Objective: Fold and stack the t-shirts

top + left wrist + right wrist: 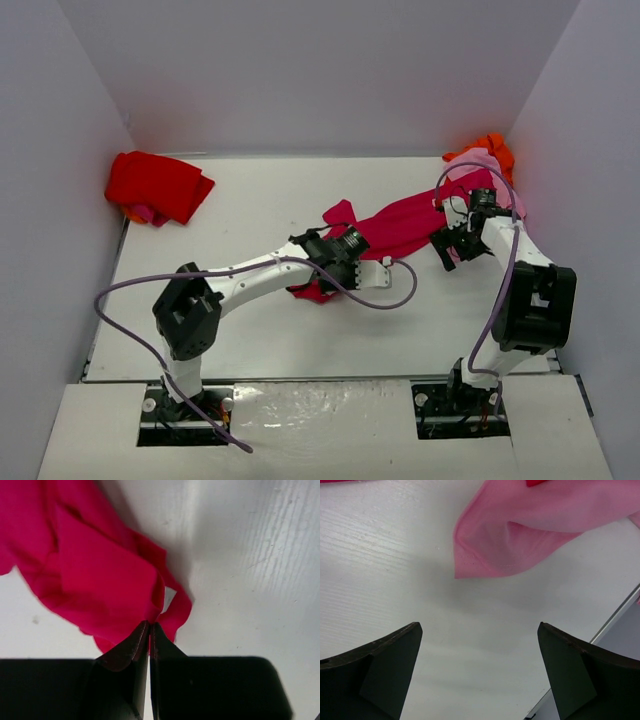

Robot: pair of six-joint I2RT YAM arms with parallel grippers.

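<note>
Two arms rise from the bottom of the top view, each with one gripper. The left gripper [150, 628] has its jaws pressed together on a fold of the crimson-magenta t-shirt [400, 225]. In the left wrist view the cloth bunches just beyond the fingertips and spreads into the upper left of the frame. The right gripper [479, 626] stands spread wide over the bare table [250, 330], with nothing between its fingers. A corner of the pale pink t-shirt [520, 535] lies just ahead of it in the upper half of the right wrist view, apart from both fingers.

Four t-shirts can be counted in the top view. The crimson-magenta one lies crumpled in a long diagonal band across the middle of the frame, from under the left wrist up toward the right arm. The pale pink one is heaped at the upper right by the right gripper, with the orange t-shirt [492, 148] touching its far side. The bright red t-shirt [155, 183] lies folded at the upper left, well apart from both grippers, with slivers of orange and pink cloth [140, 213] at its near edge.
</note>
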